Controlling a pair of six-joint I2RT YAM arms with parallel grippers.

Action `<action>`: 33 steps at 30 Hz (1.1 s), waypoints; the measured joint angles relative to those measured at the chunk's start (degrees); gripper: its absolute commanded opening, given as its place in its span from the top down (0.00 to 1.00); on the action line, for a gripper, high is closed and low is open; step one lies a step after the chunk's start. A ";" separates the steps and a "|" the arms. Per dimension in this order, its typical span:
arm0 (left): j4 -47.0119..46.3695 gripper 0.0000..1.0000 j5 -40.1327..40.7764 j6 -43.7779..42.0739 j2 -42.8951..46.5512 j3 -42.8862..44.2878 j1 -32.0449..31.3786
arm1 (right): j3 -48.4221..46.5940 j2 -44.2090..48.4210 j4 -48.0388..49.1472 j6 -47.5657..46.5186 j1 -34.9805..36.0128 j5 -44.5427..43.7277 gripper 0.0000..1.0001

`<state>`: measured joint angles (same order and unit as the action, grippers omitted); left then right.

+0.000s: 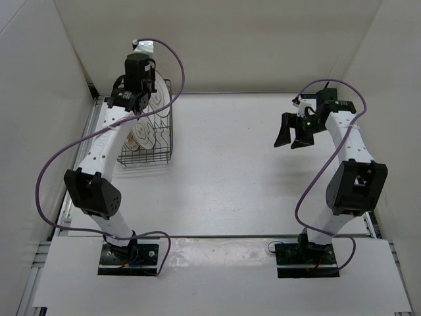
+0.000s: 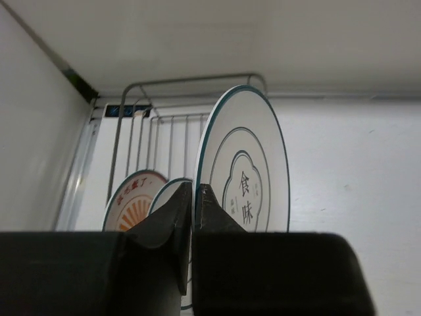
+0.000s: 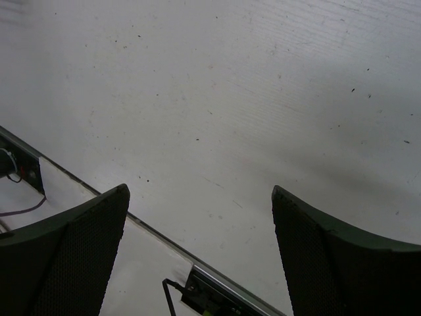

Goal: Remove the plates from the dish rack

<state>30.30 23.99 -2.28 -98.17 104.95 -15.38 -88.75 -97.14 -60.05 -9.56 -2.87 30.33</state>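
Note:
The dark wire dish rack point(image 1: 150, 157) stands at the table's far left, under my left arm. My left gripper point(image 1: 139, 100) is raised above it, pointing nearly level, and is shut on the rim of an upright white plate with grey rings point(image 2: 245, 172). In the left wrist view the jaws point(image 2: 193, 192) pinch that plate's near edge. Behind it in the rack point(image 2: 155, 121) stand a second white plate point(image 2: 167, 193) and an orange-patterned plate point(image 2: 130, 200). Over the bare table at the far right, my right gripper point(image 1: 294, 135) hangs open and holds nothing point(image 3: 200, 197).
White enclosure walls close in the table at the back and on both sides, and the rack sits close to the left wall point(image 2: 33, 145). Purple cables point(image 1: 179, 66) loop off both arms. A metal rail and a cable connector point(image 3: 209, 296) lie at the table's front edge.

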 measured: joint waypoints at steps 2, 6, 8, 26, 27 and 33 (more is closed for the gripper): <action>-1.29 1.00 -2.21 2.54 1.90 0.26 -0.02 | -0.09 -0.09 0.02 0.20 0.00 0.09 0.10; -3.37 1.00 -9.57 9.84 4.35 0.42 0.00 | -0.09 -0.09 0.00 0.57 0.00 0.09 0.10; -4.63 1.00 -13.92 13.75 4.66 -0.13 -0.13 | -0.09 -0.09 0.02 0.70 0.00 0.09 0.10; -16.06 1.00 -29.79 31.78 -3.02 -34.29 -11.26 | 2.84 2.43 0.00 0.20 -0.09 -0.85 0.10; -17.16 1.00 -30.58 32.39 -3.56 -35.21 -10.99 | 3.04 2.71 0.09 0.11 -0.09 -0.94 0.10; -24.13 1.00 -36.20 36.50 -8.24 -35.76 -10.27 | 3.98 3.37 0.02 -0.11 -0.11 -1.77 0.10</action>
<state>6.17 -12.21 34.22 -106.41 69.19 -25.65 -84.77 -93.78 -60.03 -9.67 -2.98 28.56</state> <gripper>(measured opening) 0.153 0.900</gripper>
